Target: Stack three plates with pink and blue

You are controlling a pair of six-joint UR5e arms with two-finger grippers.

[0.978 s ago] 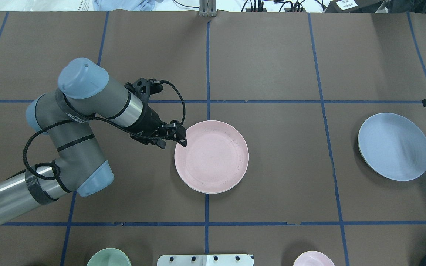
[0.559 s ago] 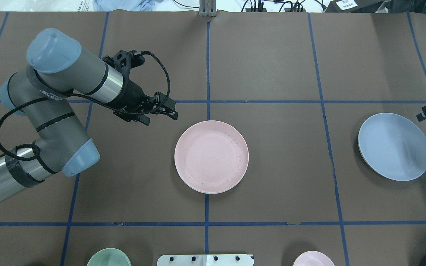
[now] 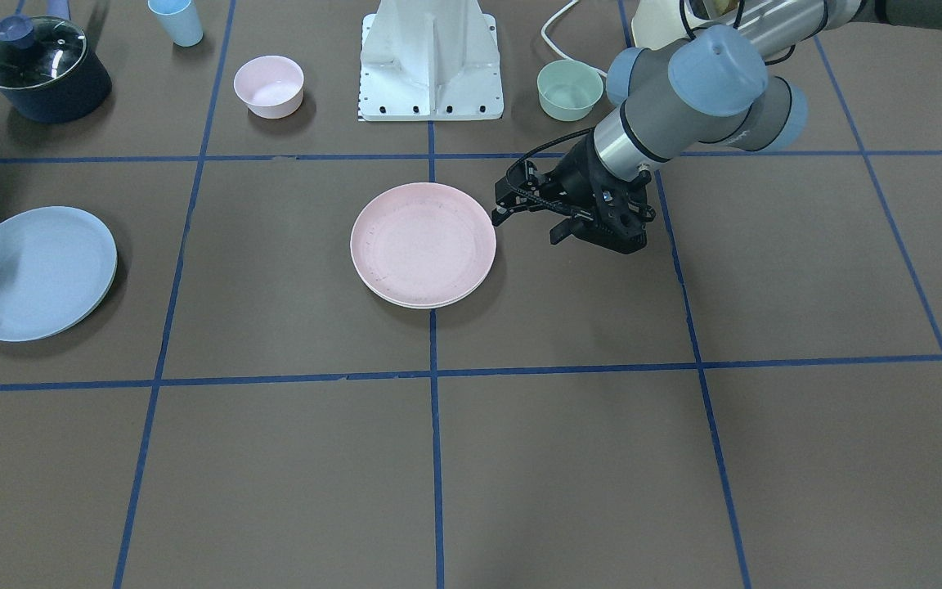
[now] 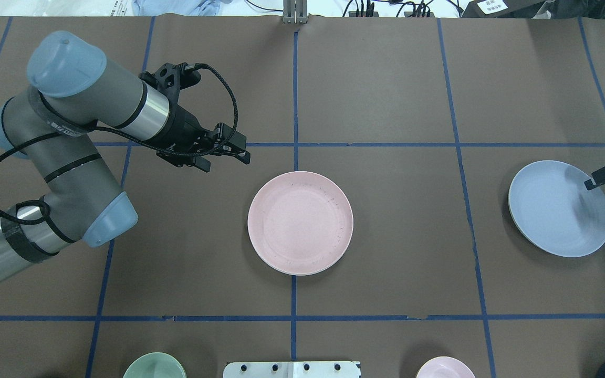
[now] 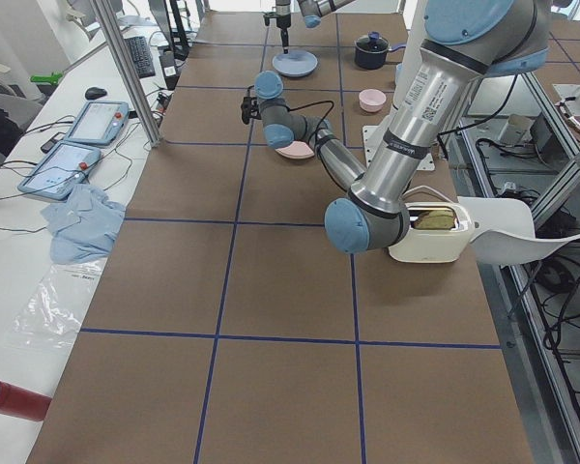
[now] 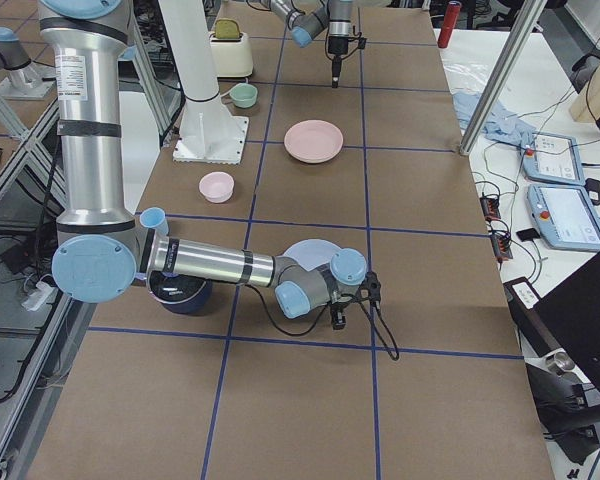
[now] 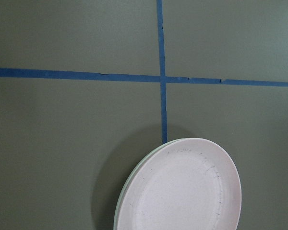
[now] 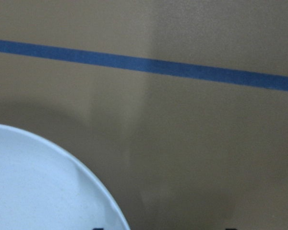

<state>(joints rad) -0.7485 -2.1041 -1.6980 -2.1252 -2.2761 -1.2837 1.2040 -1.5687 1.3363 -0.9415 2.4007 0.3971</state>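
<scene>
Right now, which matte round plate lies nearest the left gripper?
The pale pink round plate at mid-table; the light blue round plate lies far off, by the right gripper.

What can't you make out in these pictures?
The right claw: cut off by the right edge overhead and the left edge in the front-facing view; open, as the right view shows.
The plate beneath the pink plate: covered; only a thin pale rim shows in the left wrist view.
The blue plate: the right wrist view cuts off most of it.
The green bowl and pink bowl: cut by the overhead bottom edge.
</scene>
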